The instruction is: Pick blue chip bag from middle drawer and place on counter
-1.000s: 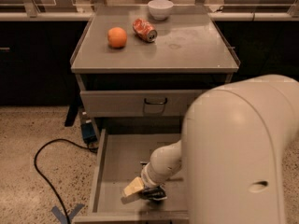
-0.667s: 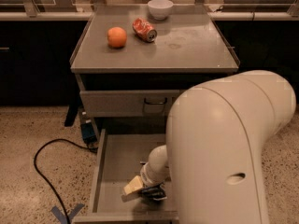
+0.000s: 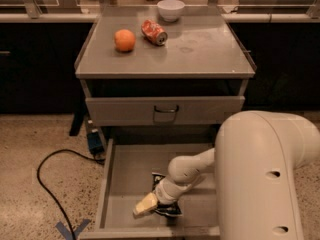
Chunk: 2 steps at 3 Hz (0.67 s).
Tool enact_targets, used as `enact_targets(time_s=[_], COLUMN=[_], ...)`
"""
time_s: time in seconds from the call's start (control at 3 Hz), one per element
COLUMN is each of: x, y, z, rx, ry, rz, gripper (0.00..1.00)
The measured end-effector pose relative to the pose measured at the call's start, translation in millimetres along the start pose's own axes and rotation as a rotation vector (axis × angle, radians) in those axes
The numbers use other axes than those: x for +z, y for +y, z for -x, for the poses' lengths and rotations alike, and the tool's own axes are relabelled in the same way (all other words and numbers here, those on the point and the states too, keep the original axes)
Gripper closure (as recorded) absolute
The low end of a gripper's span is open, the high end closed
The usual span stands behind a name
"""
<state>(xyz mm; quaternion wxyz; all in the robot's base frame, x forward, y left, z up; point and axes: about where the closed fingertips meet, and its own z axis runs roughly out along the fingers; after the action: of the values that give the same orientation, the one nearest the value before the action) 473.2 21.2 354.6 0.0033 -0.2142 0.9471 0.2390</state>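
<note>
The middle drawer (image 3: 125,171) is pulled open below the counter (image 3: 200,49). The blue chip bag (image 3: 164,210) lies on the drawer floor near the front; only dark crumpled edges with white print show, under my gripper. My gripper (image 3: 147,204) reaches down into the drawer from the right and sits right on the bag, its pale tip pointing left. My big white arm fills the lower right and hides the drawer's right side.
On the counter stand an orange (image 3: 125,40), a crushed orange-red soda can (image 3: 154,32) and a white bowl (image 3: 170,9). A shut shallow drawer front with a dark handle (image 3: 166,110) is above the open drawer. A black cable (image 3: 50,179) lies on the floor at left.
My arm's bulk now sits further right. The gripper stays at the bag in the drawer, roughly in the same spot.
</note>
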Motion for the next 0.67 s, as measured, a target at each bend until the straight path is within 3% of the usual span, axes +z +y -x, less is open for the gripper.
enact_targets(time_s=[0.67], x=[-4.0], y=[2.1], z=[0.5], rx=[0.000], ry=[0.000], rz=[0.000], gripper=[0.43])
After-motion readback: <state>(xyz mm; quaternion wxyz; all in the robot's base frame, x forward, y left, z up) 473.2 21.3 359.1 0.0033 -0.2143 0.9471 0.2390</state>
